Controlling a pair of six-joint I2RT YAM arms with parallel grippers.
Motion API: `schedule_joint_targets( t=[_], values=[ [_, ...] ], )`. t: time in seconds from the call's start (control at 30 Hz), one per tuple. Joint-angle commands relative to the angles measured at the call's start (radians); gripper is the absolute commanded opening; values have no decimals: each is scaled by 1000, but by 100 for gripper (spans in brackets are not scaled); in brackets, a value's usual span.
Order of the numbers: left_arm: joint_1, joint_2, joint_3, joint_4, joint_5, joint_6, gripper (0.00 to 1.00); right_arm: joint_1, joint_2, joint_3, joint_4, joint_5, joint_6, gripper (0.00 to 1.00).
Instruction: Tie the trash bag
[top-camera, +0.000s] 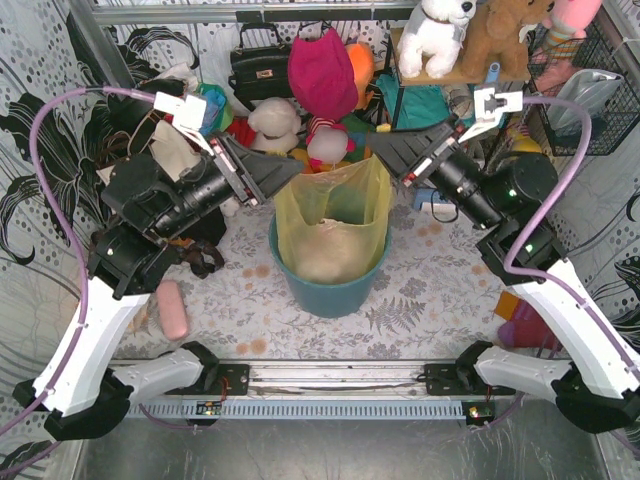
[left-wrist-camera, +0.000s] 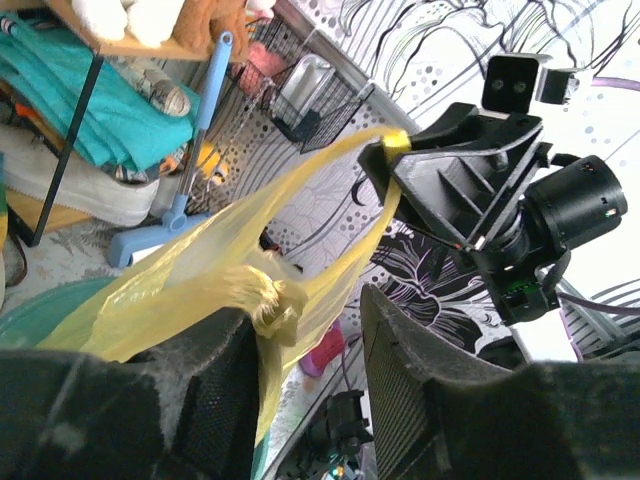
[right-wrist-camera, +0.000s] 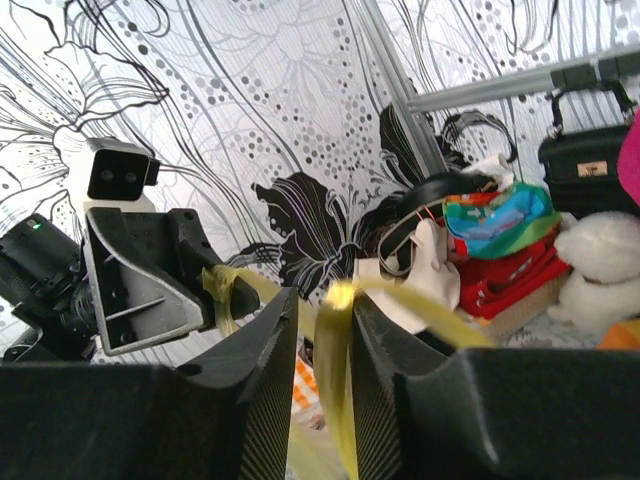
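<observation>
My right claw (right-wrist-camera: 322, 320) pinches a thin, twisted strip of the crinkly yellow trash bag (top-camera: 300, 205), which stands in the round teal bin (top-camera: 330, 298). My left claw (left-wrist-camera: 310, 340) is part spread, bunched film against one ribbed pad (left-wrist-camera: 225, 390).

A round teal bin (top-camera: 330, 298) is set on the floral-patterned table (top-camera: 420, 305), and a pink oblong object (top-camera: 173, 308) is laid well to its left. Behind, a black handbag (top-camera: 262, 62), a magenta bag (top-camera: 322, 72) and a white plush toy (top-camera: 437, 35) are seen, with a wire basket (top-camera: 590, 110) at the far right.
</observation>
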Motion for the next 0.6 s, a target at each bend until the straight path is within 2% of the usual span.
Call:
schedule_joint_targets(
  t=[0.0,0.07,0.17,0.43,0.57],
  values=[
    [4,50,189,-20,9,42,48,-2,62,177,26,-51,-48,26],
    [4,83,277,-59,16,63,48,-2,93,237,26,-86,-49,25],
    [4,82,296,-64,-3,71,48,-2,103,263,46,-111,-27,24],
    [4,14,91,-35,-31,34,50,-2,26,16,96,-84,52,25],
    [4,14,74,-44,-43,29,50,-2,32,-1,114,-79,65,25]
  ],
)
